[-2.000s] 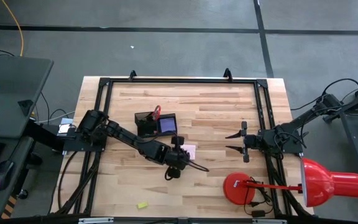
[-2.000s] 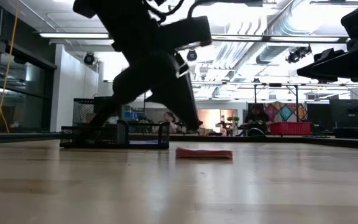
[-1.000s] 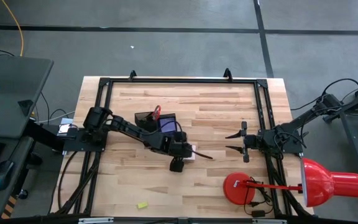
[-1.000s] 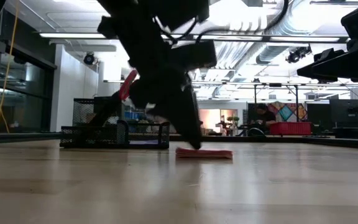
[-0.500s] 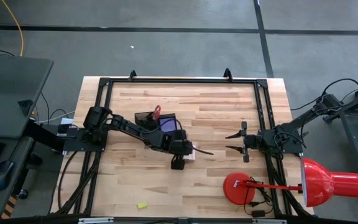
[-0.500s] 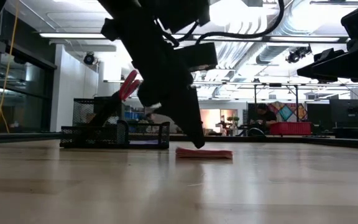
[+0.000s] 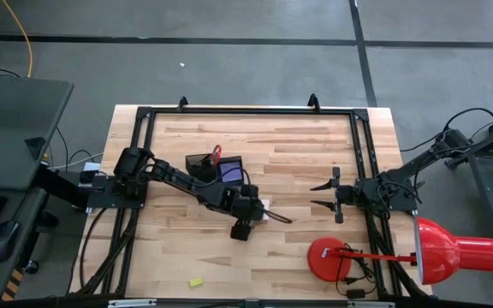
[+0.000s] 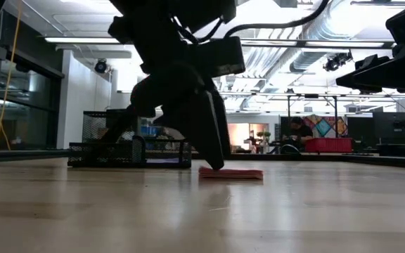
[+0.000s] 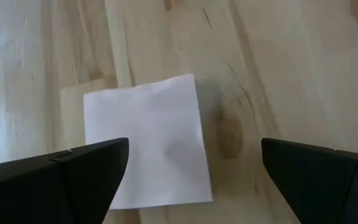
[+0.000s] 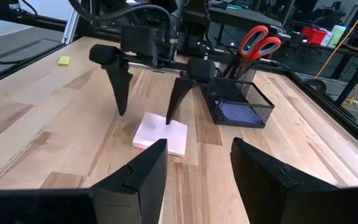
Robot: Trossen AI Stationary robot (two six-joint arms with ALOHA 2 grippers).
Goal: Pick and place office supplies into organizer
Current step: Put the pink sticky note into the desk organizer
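The pink note pad (image 7: 263, 210) lies flat on the wood right of the black organizer (image 7: 199, 162). My left gripper (image 9: 194, 149) hangs open, pointing down, over the pad (image 9: 145, 140). One finger (image 10: 169, 115) stands at the pad's edge and the other (image 10: 121, 106) over bare wood beside it. The red-handled scissors (image 10: 260, 40) stand handles-up in the organizer (image 10: 253, 99), and a blue-purple pad (image 10: 236, 112) lies in its low compartment. A yellow piece (image 7: 196, 281) lies near the front edge. My right gripper (image 10: 197, 174) waits open at the table's right. My left gripper comes at the pink pad from above with its fingers spread wide. One fingertip (image 8: 213, 165) stands low at the pad's left edge (image 8: 204, 171). I cannot tell whether it touches the pad. The pad lies flat on the table.
A red desk lamp stands at the front right, its round base (image 7: 325, 257) on the table and its head (image 7: 456, 252) past the edge. A black frame (image 7: 246, 109) runs along the far and side edges. Bare wood lies between the pad and my right gripper (image 7: 323, 195).
My left gripper has stayed low over the pink pad and has turned a little. Its lower fingertip has shifted slightly toward the table's left, onto the pad's left edge. The pad has kept its place.
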